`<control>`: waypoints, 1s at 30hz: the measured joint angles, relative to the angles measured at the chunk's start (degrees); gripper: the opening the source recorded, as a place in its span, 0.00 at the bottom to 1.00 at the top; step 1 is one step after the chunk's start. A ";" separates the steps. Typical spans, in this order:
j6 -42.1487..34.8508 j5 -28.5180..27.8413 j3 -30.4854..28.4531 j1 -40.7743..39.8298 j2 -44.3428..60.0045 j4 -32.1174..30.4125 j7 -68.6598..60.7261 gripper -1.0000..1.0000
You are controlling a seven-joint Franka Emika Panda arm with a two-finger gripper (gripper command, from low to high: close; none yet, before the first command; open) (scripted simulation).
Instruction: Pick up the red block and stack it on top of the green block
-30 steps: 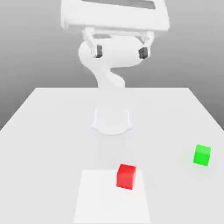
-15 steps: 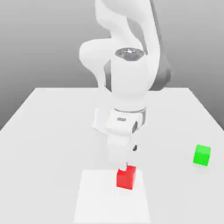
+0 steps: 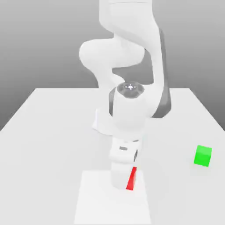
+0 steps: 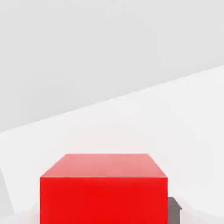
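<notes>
Nearest the exterior camera, low in the middle of the frame, the red block [image 3: 131, 178] sat on the surface [image 3: 52, 132], mostly hidden behind the white hand; just a sliver of red showed at the hand's image-right edge. In the hand view the block [image 4: 103, 189] loomed large at the lower centre, square-on and close. The fingers [image 3: 123, 183] were drawn in narrow, and to my eye they were pinched on the red block, though the contact itself was hidden.

If I were doing this step, I'd want the squeeze firm and centred on two opposite faces, then a straight lift, no dragging, before swinging across.

The arm came down almost vertically over the block, wrist folded under, the hand pointing at the surface, with the elbow bulging up behind at the upper centre.

Farther back, at the right of the frame, the green block [image 3: 202, 155] sat alone, well apart from the red one.
</notes>
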 joint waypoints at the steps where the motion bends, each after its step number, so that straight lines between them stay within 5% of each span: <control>1: -0.30 -0.24 -0.26 0.18 -0.38 -0.03 0.13 0.00; 11: -11.40 -11.43 -4.80 1.69 -13.73 -2.06 8.27 0.00; 25: -20.63 -9.97 11.52 32.02 -16.56 4.24 15.74 0.00; 30: -12.81 -12.21 11.08 33.26 -7.89 5.04 17.86 0.00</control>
